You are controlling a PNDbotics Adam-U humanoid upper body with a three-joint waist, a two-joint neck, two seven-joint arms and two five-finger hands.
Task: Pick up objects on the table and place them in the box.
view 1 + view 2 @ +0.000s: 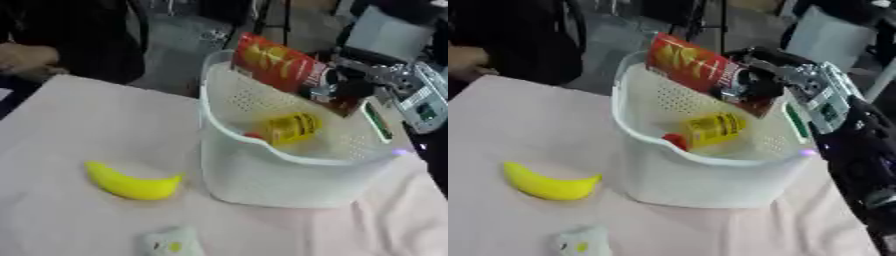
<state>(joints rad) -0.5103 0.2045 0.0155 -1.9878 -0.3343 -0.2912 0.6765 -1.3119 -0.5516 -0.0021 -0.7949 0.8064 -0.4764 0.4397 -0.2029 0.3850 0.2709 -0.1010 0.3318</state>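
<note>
We see right hand (pixel 754 82) curled round red chip can (pixel 691 62), tilted over far rim of white basket (pixel 710 185) for release inside. Yellow carton (pixel 715 129) already in basket; banana (pixel 549 185), small white packet (pixel 584 242) await on table.

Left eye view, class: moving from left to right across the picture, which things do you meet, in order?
Banana → small white packet at the near edge → white basket → yellow item lying in it → red chip can tilted over the basket → right hand holding the can.
</note>
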